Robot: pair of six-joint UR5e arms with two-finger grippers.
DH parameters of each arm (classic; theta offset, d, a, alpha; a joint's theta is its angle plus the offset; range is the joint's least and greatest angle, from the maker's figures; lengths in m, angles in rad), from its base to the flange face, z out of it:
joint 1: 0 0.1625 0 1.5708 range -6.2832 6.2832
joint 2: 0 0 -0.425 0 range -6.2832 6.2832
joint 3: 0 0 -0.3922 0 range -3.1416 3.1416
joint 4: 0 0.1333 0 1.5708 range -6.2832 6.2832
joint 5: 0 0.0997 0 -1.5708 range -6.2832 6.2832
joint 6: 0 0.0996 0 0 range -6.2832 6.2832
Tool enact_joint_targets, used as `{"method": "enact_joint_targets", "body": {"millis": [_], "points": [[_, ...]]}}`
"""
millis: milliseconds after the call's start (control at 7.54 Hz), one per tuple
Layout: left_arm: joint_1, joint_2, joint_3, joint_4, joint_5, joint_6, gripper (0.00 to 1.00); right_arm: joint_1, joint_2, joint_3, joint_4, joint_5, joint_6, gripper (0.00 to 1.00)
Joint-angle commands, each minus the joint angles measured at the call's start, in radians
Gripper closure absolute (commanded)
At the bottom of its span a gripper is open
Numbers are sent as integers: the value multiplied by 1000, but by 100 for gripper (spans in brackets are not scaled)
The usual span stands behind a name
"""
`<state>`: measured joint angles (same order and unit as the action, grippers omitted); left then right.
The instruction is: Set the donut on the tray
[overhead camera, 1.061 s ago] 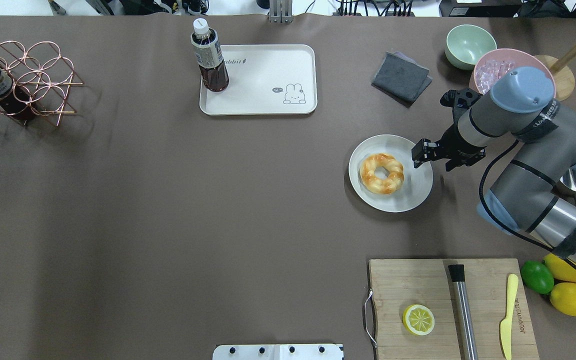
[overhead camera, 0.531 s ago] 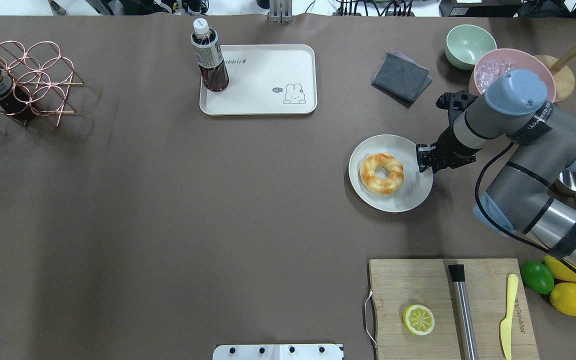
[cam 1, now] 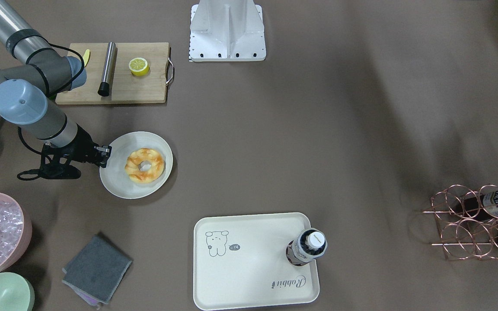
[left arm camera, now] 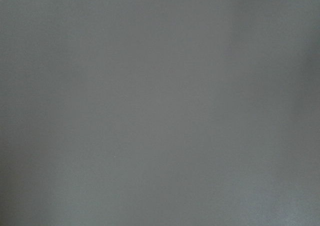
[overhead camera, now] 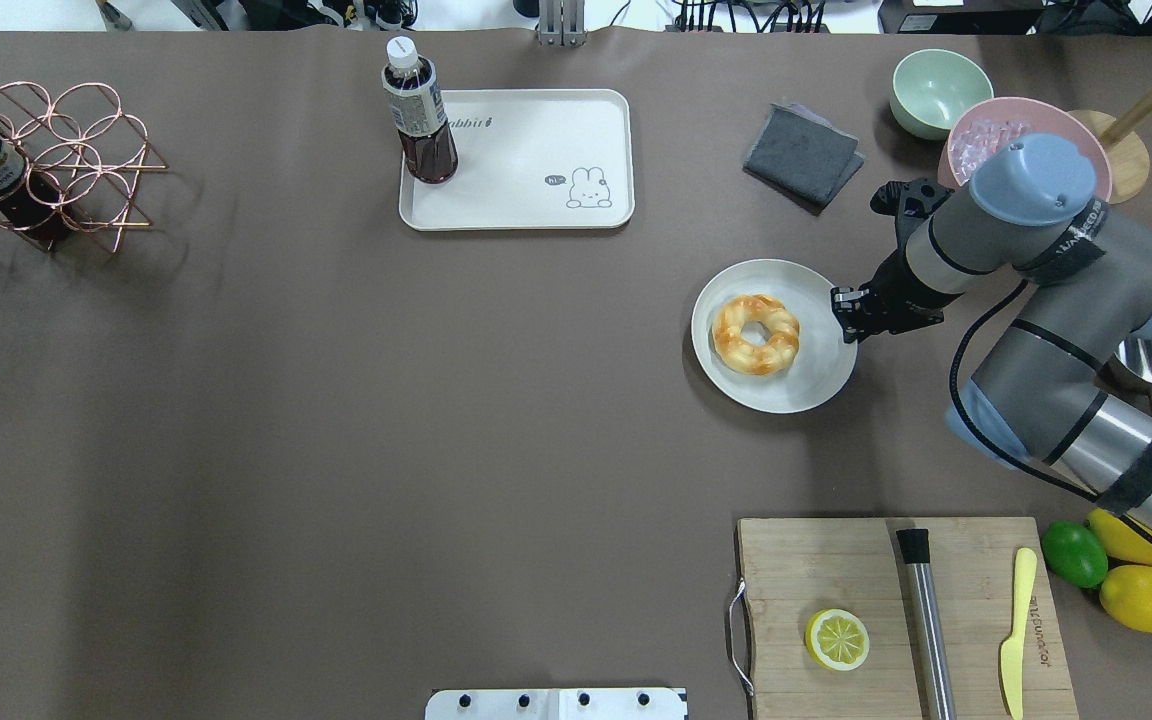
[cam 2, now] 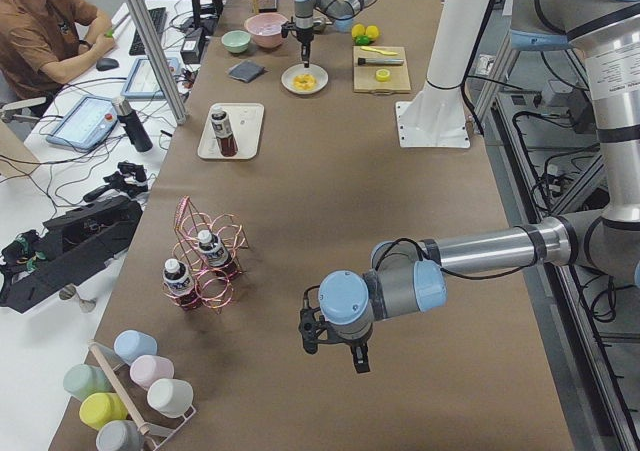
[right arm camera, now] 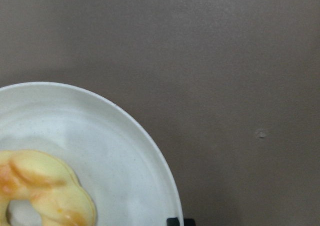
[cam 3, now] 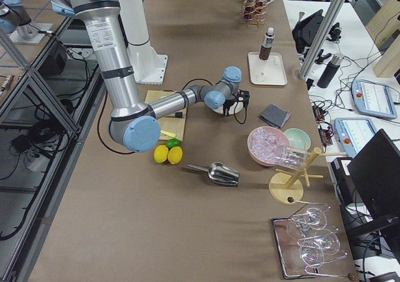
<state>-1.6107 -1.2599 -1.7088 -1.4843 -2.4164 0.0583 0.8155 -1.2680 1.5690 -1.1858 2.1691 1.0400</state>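
The donut (overhead camera: 755,334), a twisted golden-orange ring, lies on a round pale plate (overhead camera: 816,385); both show in the front view as donut (cam 1: 145,165) and plate (cam 1: 115,185). My right gripper (overhead camera: 844,312) is shut on the plate's right rim, beside the donut and not touching it. The right wrist view shows the plate rim (right arm camera: 125,151), part of the donut (right arm camera: 40,191) and a dark fingertip at the bottom edge. The cream tray (overhead camera: 526,200) with the rabbit drawing lies far back left, a bottle (overhead camera: 421,115) standing on its left end. My left gripper (cam 2: 335,351) shows only in the exterior left view; I cannot tell its state.
A grey cloth (overhead camera: 802,152), a green bowl (overhead camera: 939,92) and a pink bowl (overhead camera: 996,130) are behind the plate. A cutting board (overhead camera: 836,570) with a lemon half (overhead camera: 837,639) lies in front. A copper wire rack (overhead camera: 46,160) stands far left.
My right gripper went from open beside the plate to shut on its rim. The plate with the donut has then shifted slightly back and left.
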Motion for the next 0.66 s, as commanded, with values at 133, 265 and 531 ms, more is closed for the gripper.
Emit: {"method": "enact_joint_targets", "body": {"millis": [133, 265, 531], "points": [[0, -1, -8, -1, 0, 0, 2, 91, 30, 5, 6, 101, 37, 100], [0, -1, -9, -1, 0, 0, 2, 94, 91, -6, 5, 101, 151, 100], [0, -1, -11, -1, 0, 0, 2, 88, 249, -120, 85, 75, 428, 100]]}}
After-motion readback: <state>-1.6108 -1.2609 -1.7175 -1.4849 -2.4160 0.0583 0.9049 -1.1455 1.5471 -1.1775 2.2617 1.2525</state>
